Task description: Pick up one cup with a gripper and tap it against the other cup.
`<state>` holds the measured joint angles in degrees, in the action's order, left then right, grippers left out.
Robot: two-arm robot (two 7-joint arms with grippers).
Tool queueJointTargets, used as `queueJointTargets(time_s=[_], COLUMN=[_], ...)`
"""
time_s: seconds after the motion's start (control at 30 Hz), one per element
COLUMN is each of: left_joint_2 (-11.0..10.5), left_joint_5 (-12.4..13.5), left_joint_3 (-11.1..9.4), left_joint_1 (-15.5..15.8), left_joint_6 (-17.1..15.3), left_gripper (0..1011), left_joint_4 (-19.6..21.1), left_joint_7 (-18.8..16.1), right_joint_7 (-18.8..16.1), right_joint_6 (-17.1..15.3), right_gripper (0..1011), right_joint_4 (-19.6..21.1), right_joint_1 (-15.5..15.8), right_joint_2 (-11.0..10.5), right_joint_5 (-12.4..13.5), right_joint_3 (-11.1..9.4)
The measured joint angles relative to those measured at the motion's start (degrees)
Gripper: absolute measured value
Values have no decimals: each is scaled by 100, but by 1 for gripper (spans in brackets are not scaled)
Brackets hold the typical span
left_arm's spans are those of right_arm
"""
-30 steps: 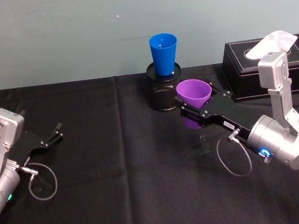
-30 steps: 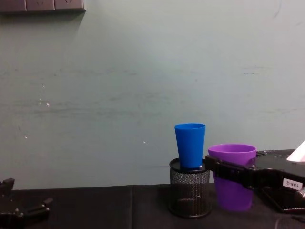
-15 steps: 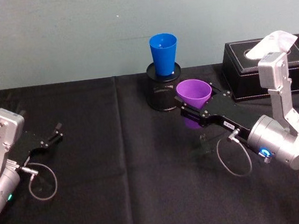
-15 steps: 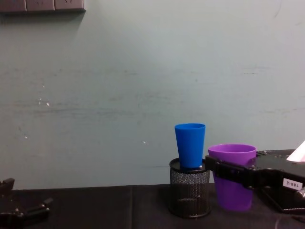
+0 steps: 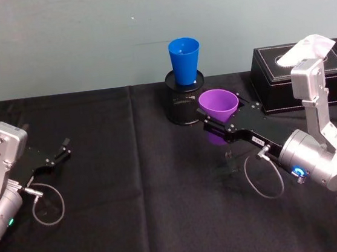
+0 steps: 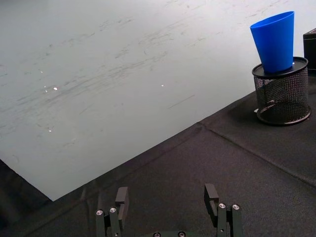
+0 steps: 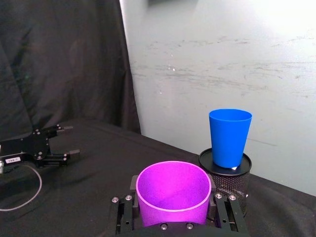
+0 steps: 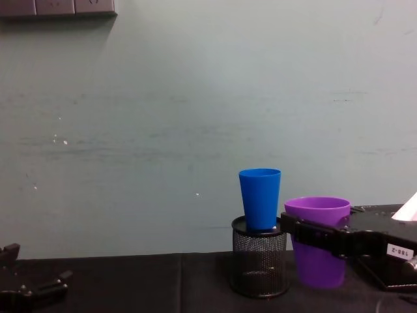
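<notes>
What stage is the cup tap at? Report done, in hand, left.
Done: the right gripper is shut on the purple cup, upright and apparently clear of the table. In hand: it hangs beside the black mesh pen holder holding the blue cup, cups apart. Left: the tap. The left gripper sits open, far left.

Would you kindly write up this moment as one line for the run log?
right gripper shut on purple cup | blue cup atop holder, cups apart | left gripper open, parked left
</notes>
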<state>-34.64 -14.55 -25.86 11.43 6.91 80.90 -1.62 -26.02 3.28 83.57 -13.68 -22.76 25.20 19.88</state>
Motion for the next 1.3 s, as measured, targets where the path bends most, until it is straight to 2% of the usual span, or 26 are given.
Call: queueJointTargets(time_s=[0.87, 1.03, 1.3], left_joint_2=[0, 0, 0], left_joint_5=[0, 0, 0], left_joint_3=[0, 0, 0], left_joint_1=[0, 0, 0], left_joint_6=[0, 0, 0], left_gripper=[1000, 1000, 1000], left_joint_4=[0, 0, 0], left_joint_7=[0, 0, 0], right_joint_7=[-18, -95, -173], right_joint_6=[42, 195, 409], right_gripper=[743, 743, 743], right_joint_4=[-31, -316, -1122], right_joint_1=[0, -145, -686], right_joint_2=[12, 174, 614], right_joint_5=[1, 71, 87], right_joint_3=[-1, -7, 108])
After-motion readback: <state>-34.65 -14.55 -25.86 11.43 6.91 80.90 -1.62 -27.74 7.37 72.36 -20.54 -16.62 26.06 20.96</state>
